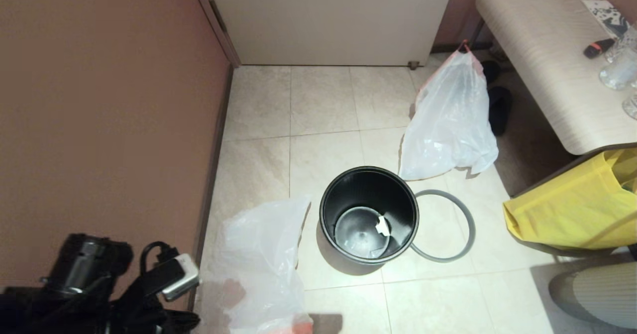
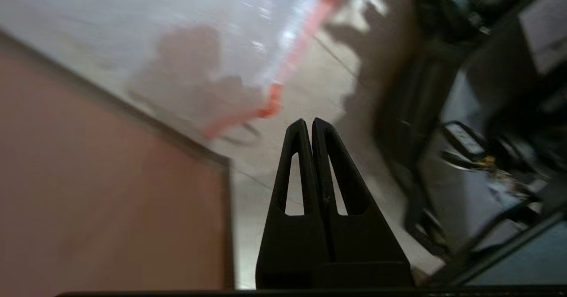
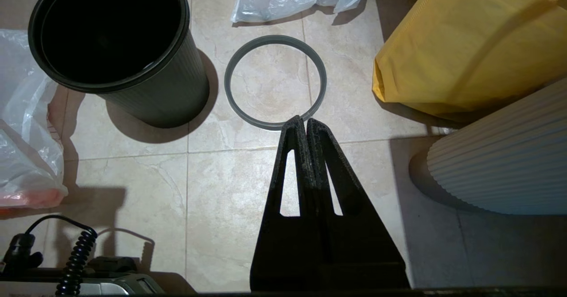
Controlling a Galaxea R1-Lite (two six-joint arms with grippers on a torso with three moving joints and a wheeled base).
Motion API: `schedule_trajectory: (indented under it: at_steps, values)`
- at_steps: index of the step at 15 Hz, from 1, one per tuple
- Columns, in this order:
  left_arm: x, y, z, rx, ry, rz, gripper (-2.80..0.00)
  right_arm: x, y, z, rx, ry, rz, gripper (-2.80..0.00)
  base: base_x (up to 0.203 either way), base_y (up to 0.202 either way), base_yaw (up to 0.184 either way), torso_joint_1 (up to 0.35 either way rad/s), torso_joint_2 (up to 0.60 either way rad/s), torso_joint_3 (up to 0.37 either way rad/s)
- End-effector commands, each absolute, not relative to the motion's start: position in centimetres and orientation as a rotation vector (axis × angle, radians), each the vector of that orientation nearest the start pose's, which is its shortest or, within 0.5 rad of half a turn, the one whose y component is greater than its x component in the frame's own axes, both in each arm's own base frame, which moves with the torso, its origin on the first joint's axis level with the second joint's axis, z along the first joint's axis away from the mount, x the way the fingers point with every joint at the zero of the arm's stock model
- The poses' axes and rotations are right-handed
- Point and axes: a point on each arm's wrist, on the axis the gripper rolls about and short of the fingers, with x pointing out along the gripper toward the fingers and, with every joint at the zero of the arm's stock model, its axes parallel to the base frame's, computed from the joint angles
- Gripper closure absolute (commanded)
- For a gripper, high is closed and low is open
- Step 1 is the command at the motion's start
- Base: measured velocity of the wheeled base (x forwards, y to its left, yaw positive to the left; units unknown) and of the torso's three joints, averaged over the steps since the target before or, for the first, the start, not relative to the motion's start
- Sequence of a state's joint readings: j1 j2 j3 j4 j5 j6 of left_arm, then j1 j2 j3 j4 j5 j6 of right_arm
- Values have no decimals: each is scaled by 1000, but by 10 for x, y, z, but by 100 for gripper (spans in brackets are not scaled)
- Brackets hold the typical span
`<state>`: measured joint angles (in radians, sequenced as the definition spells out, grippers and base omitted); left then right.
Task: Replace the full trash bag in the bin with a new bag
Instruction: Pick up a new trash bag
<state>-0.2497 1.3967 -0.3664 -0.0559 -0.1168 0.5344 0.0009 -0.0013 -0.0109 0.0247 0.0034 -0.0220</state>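
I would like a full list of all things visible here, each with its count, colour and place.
Bin: one, black, centre of the floor, with a white scrap inside.
Ring: one, grey, flat on the floor at the bin's right.
Full trash bag: one, translucent white, behind the bin, by the table.
New bag: one, translucent white with orange-red hem, left of the bin.
Table: one, pale, far right.
Fabric bag: one, yellow, under the table edge.
Left pincer: shut, near the new bag's hem.
Right pincer: shut, held high, short of the ring.
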Motion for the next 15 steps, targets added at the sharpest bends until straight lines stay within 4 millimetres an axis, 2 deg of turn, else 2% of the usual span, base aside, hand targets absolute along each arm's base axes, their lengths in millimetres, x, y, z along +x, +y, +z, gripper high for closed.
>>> schedule_trajectory:
  at_steps: [1,4,7,8,9,10,13,15]
  values:
    - [169,-58,68,539,1047,-661,0,-24,0,76,-18,15,5,0,0,0,0,0,0,0]
    - [177,-77,26,569,1173,-687,0,-24,0,76,-17,15,5,0,0,0,0,0,0,0]
    - [184,-85,-21,701,1252,-656,0,-24,0,76,-17,15,4,0,0,0,0,0,0,0]
    - [186,-85,-38,761,1258,-630,0,-24,0,76,-18,15,5,0,0,0,0,0,0,0]
    - [191,-87,-48,809,1190,-598,0,-24,0,76,-17,15,5,0,0,0,0,0,0,0]
    - [192,-85,-51,872,1104,-558,0,-24,0,76,-17,15,4,0,0,0,0,0,0,0]
    - [163,-67,-57,1078,1100,-563,0,-24,0,76,-17,15,5,0,0,0,0,0,0,0]
    - [168,-65,-66,1096,1066,-540,0,-24,0,76,-17,15,5,0,0,0,0,0,0,0]
